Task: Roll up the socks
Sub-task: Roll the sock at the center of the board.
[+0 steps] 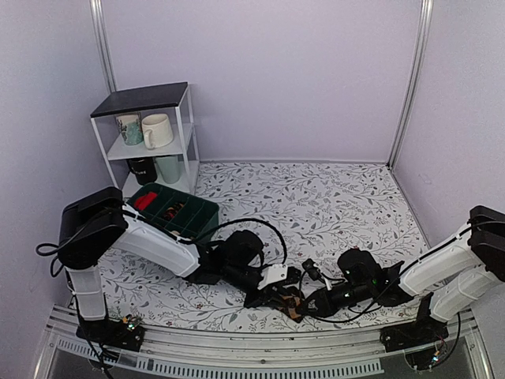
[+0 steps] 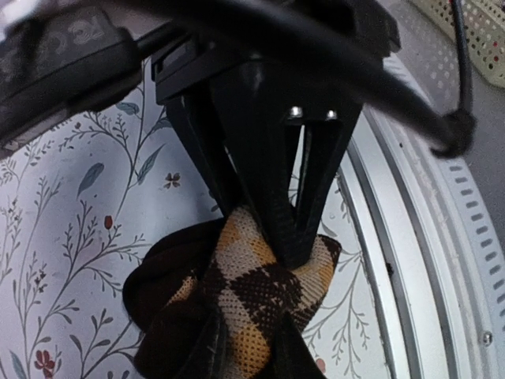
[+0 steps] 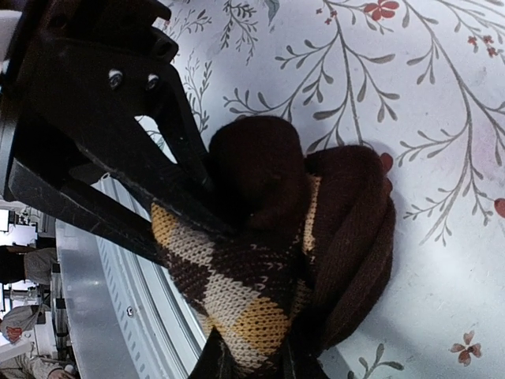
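Both grippers meet low over the near middle of the table, nose to nose on one bundle of socks (image 3: 260, 276). From above, the left gripper (image 1: 276, 298) reaches in from the left and the right gripper (image 1: 310, 303) from the right, with the bundle squeezed between them and largely hidden by the black fingers.

Each wrist view looks along its own arm at the other one's fingers. In both views those fingers narrow to a tight wedge whose tips press into the knit, so each gripper is clamped on the fabric with a small gap left at the tips.

The bundle is dark brown with a tan, cream and brown diamond pattern. It is bunched into a thick lump, with a plain brown fold wrapped around its far side. It lies on the flowered tablecloth (image 1: 316, 205), just beside the metal rail (image 1: 237, 347) along the near edge.

At the far left stands a white shelf (image 1: 150, 134) holding mugs (image 1: 156, 129). A green bin (image 1: 175, 209) sits in front of it, well apart from the socks.
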Robot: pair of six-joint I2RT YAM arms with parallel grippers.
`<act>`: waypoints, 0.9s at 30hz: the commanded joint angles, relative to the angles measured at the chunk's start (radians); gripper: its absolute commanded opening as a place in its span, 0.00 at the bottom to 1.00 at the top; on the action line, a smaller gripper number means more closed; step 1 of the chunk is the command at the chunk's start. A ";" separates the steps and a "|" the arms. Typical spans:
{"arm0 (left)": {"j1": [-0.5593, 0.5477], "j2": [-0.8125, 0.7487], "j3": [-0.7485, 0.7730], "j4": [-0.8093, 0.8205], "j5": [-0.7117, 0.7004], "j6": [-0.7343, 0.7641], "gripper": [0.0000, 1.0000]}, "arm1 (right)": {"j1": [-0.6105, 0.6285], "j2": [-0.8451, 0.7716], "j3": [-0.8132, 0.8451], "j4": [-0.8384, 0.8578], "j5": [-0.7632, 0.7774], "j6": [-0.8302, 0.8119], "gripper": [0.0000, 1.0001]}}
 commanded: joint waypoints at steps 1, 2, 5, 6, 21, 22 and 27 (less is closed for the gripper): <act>-0.020 0.109 -0.020 -0.221 0.044 -0.138 0.11 | 0.001 0.044 0.002 -0.186 0.017 -0.046 0.06; -0.019 0.120 -0.021 -0.224 0.051 -0.153 0.11 | 0.001 0.048 0.003 -0.186 0.016 -0.048 0.06; -0.019 0.147 -0.021 -0.227 0.067 -0.194 0.03 | -0.001 0.052 0.002 -0.191 0.016 -0.049 0.08; -0.018 0.156 -0.020 -0.226 0.074 -0.202 0.02 | -0.001 0.046 0.001 -0.195 0.021 -0.049 0.12; 0.015 0.223 -0.021 -0.332 0.106 -0.275 0.01 | -0.002 -0.397 0.073 -0.480 0.229 -0.155 0.77; 0.017 0.223 -0.025 -0.332 0.106 -0.277 0.01 | -0.004 -0.416 0.072 -0.488 0.223 -0.154 0.81; 0.018 0.232 -0.019 -0.343 0.114 -0.279 0.00 | -0.008 -0.441 0.071 -0.519 0.191 -0.131 0.87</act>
